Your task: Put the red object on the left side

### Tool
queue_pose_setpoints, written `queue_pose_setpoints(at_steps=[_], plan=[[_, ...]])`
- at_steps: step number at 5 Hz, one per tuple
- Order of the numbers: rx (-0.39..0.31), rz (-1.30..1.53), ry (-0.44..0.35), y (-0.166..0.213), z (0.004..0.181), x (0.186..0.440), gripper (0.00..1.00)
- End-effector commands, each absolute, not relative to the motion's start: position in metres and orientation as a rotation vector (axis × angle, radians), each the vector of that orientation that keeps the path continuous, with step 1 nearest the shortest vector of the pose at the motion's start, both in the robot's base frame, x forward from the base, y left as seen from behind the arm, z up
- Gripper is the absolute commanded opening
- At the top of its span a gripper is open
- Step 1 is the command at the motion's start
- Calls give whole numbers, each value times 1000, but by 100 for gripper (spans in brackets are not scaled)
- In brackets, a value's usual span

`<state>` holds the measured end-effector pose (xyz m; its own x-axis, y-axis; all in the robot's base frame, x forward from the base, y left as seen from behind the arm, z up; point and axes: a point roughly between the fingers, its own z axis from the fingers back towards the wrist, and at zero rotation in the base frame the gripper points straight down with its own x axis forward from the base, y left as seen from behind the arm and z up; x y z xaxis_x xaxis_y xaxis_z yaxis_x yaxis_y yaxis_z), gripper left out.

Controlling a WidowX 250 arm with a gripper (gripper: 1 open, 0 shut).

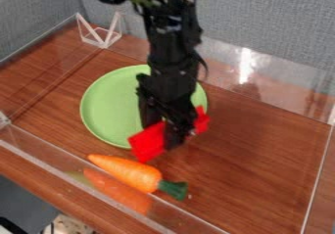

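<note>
The black robot arm (170,42) comes in from the far side, over and just beyond the green plate, its upper part blurred and cut off by the top of the view. Below that it drops almost upright beside the plate, leaning slightly. The gripper (167,132) points downward at the plate's near right edge, low and close to the table, its jaws around the red object (149,142). Its fingers are dark and partly blurred.

The black arm (167,44) is cut off by the top edge and looks blurred, its dark fingers hide the middle of the red object (147,142) and part of the green plate (113,103).
</note>
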<state>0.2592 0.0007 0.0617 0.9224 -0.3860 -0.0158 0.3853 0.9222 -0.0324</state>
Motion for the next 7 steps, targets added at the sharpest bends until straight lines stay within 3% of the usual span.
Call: queue_pose_setpoints(at_steps=[1, 6, 7], plan=[[-21, -349, -68, 5, 81, 273, 0], [-43, -480, -80, -15, 86, 287, 0], [-7, -554, -70, -15, 99, 293, 0]])
